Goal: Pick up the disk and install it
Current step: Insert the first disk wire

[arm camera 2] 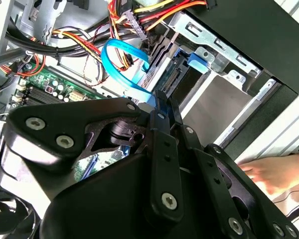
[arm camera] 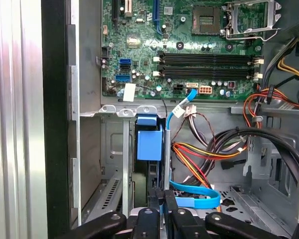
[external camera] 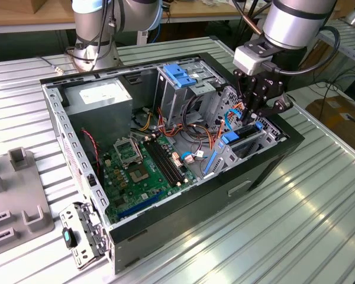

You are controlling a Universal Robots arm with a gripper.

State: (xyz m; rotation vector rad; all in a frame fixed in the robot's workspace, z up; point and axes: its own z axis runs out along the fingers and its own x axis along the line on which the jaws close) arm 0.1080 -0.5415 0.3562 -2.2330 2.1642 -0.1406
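One disk (external camera: 239,142) — on edge in the drive bay, at 3 o'clock of the one open case (external camera: 183,219) in the exterior view. One hand (external camera: 255,121) — clamped on the disk's upper edge. One white label (external camera: 100,93), print unreadable.

Ribbed metal table (external camera: 307,225) (tan bench (external camera: 23,19) behind).

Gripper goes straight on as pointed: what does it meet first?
Probably the flat silver-grey disk with its bright blue plastic frame, standing edge-on in the metal drive bay just ahead of the gripper; whether they touch is unclear.
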